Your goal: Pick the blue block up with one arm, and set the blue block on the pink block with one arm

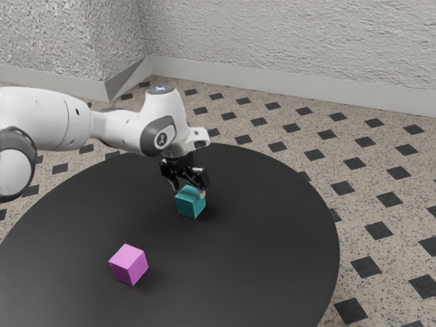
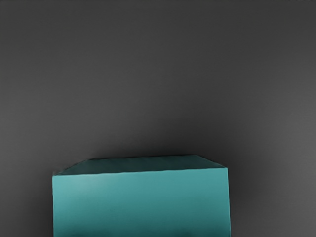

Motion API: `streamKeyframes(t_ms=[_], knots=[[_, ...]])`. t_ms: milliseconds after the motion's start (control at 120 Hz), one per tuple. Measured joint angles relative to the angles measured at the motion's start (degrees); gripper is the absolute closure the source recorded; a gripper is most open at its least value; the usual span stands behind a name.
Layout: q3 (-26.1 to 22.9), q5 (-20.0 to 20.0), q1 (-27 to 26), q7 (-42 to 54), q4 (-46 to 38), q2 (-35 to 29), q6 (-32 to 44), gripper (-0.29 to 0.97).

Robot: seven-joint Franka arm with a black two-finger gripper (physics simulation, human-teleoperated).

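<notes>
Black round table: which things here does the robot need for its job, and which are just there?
For the job:
blue-green cube block
pink cube block
black two-finger gripper

Just there:
black round table
speckled tiled floor
rough grey wall

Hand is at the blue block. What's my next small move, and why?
Probably close the hand on the blue block, if it isn't already; I can't tell its grip. The hand sits low over the block's top, the block rests on the table, and the pink block stands apart with nothing on it.
</notes>
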Motion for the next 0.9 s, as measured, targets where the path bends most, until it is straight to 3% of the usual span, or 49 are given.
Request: streamKeyframes(t_ms=[267, 525, 717, 900], knots=[[0.0, 1.3, 0.0, -0.2, -0.3, 1.4, 0.8, 0.06], [0.0, 2.0, 0.0, -0.5, -0.3, 1.7, 1.0, 0.26], [0.0, 2.3, 0.0, -1.4, -0.2, 1.7, 1.1, 0.31], [0.1, 2.6, 0.0, -2.1, -2.5, -4.5, -0.2, 0.34]])
